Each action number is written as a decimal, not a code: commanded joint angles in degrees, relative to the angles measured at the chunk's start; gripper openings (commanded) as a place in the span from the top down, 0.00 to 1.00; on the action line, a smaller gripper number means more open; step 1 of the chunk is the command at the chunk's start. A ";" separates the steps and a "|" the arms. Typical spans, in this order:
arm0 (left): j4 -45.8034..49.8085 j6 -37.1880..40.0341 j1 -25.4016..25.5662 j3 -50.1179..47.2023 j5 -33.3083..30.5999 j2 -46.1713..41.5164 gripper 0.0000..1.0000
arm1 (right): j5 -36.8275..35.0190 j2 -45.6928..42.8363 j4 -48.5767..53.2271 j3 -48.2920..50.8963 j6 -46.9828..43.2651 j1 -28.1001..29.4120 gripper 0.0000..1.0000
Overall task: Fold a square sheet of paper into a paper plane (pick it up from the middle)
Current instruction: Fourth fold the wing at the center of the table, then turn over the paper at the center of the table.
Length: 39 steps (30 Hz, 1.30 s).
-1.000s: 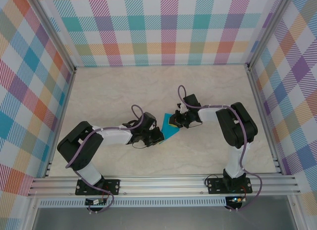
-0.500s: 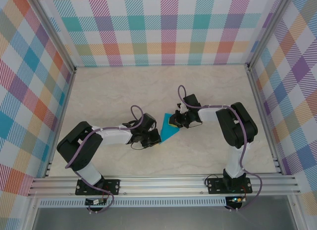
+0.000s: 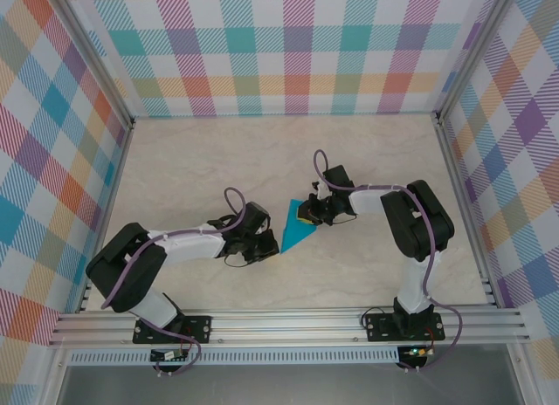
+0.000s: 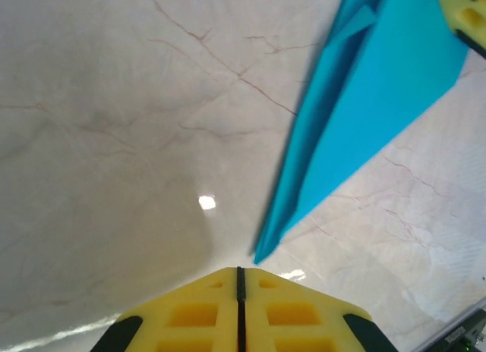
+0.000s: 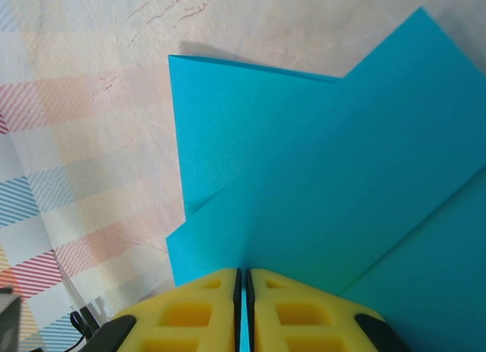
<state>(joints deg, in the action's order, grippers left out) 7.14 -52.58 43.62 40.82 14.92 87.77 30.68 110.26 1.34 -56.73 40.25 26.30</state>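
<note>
The square sheet of paper is folded into a narrow teal-blue paper plane [image 3: 295,228] in the middle of the table, its sharp tip pointing toward the near left. My right gripper [image 3: 307,216] is shut on its wide far end. In the right wrist view the teal layers [image 5: 319,170] fan out ahead of that gripper [image 5: 243,273], and a thin edge runs between the pads. My left gripper [image 3: 272,245] is shut and holds nothing, just left of the tip. The left wrist view shows this gripper [image 4: 240,271] a short gap from the plane's point [image 4: 364,117].
The beige marble tabletop [image 3: 218,161] is bare around the arms. Checked walls [image 3: 288,47] close in the back and both sides. An aluminium rail [image 3: 288,322] runs along the near edge with both arm bases on it.
My left arm has drawn back to the left, away from the plane's tip, with its gripper still shut. The right gripper and the paper have stayed put.
</note>
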 commanded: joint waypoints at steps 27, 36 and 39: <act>18.26 17.95 -4.67 29.26 -5.95 19.41 0.67 | -6.34 -13.80 9.08 7.49 3.76 -1.70 0.61; 18.92 18.30 -4.69 30.99 -4.64 22.55 0.69 | -7.01 -10.93 9.27 6.87 4.08 -1.67 0.61; 19.45 18.55 -4.68 31.51 -4.63 23.19 0.70 | -6.58 -10.38 8.77 6.90 4.05 -1.70 0.61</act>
<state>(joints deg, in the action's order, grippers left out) 24.21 -35.07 39.55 70.39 9.87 109.93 23.03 98.98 11.42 -49.82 43.77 24.43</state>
